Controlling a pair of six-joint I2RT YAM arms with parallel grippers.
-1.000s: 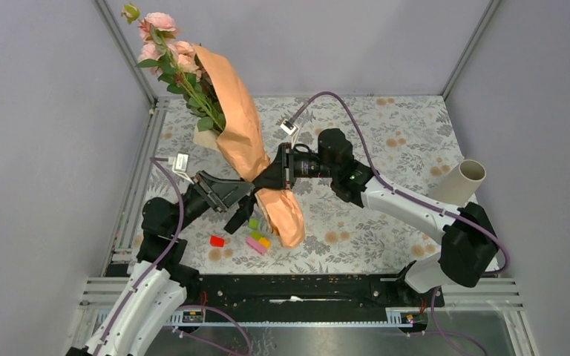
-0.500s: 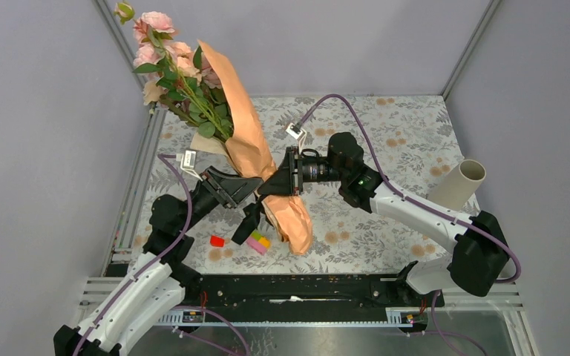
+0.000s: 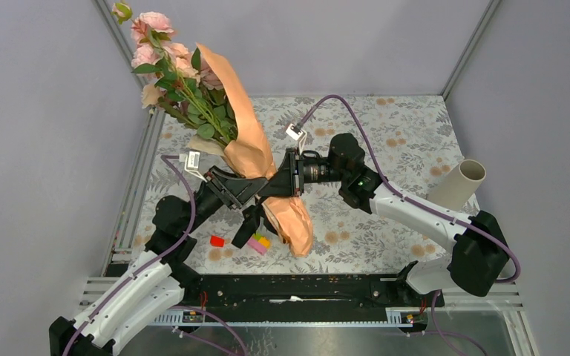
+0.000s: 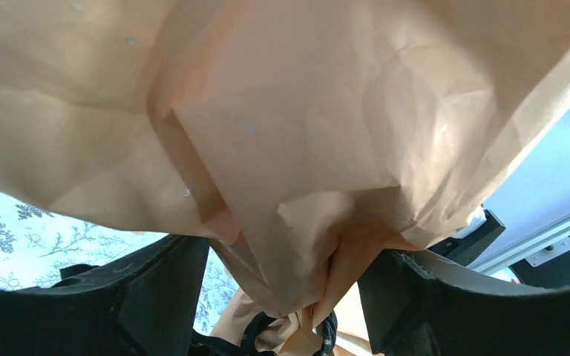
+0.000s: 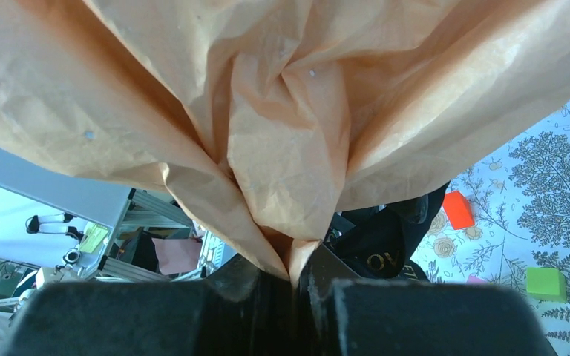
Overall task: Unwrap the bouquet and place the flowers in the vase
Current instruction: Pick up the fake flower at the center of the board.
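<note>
While the right gripper (image 5: 295,285) pinches the bouquet (image 3: 249,148) tightly at its narrow paper waist, the bundle hangs tilted above the left half of the tabletop (image 3: 401,126), with the flowers (image 3: 171,67) toward the far left corner. The left gripper (image 4: 282,297) has its jaws apart around the wrap, with a gap on 1 side. The vase (image 3: 460,185) is at the right edge.

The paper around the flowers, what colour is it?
Orange. The bouquet's paper shows best in the top external view.

Left pincer (image 4: 282,297) jaws apart, right pincer (image 5: 295,285) clamped, arms reaching inward.
</note>
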